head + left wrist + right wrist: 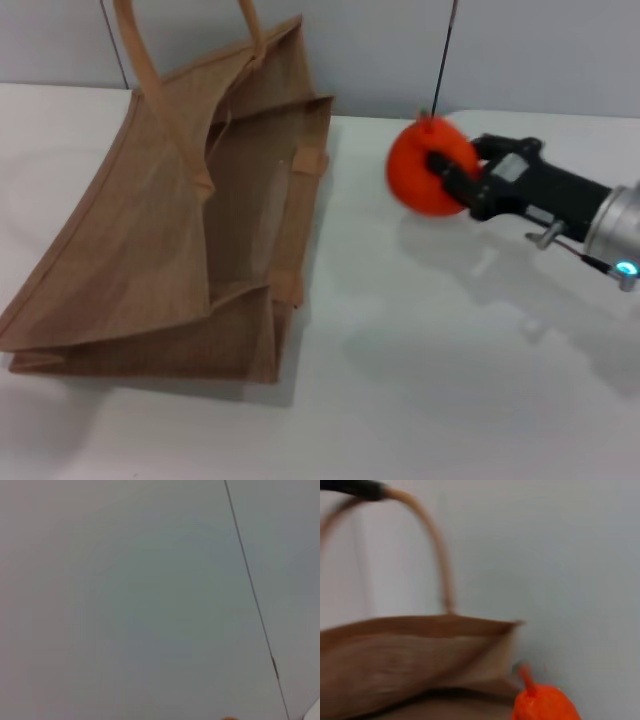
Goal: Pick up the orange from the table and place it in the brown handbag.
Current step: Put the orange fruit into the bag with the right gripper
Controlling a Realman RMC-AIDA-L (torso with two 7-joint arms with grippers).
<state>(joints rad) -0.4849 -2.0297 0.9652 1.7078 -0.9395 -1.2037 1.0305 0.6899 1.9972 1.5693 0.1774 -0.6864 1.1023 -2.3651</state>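
Observation:
The orange [422, 172] is bright orange-red with a small stem nub. My right gripper [446, 172] is shut on it and holds it above the white table [450, 330], to the right of the brown handbag [180, 240]. The bag stands open at the left, its handles held up out of the top of the head view. In the right wrist view the orange [542, 705] shows close up with the bag's open mouth [415, 650] and one handle [435, 545] beyond it. My left gripper's dark tip [355, 487] holds the handle's top.
A grey wall [500, 50] runs behind the table, with a thin dark seam [443, 55]. The left wrist view shows only this wall [125, 600] and a seam line [250, 585]. Bare tabletop lies in front of and to the right of the bag.

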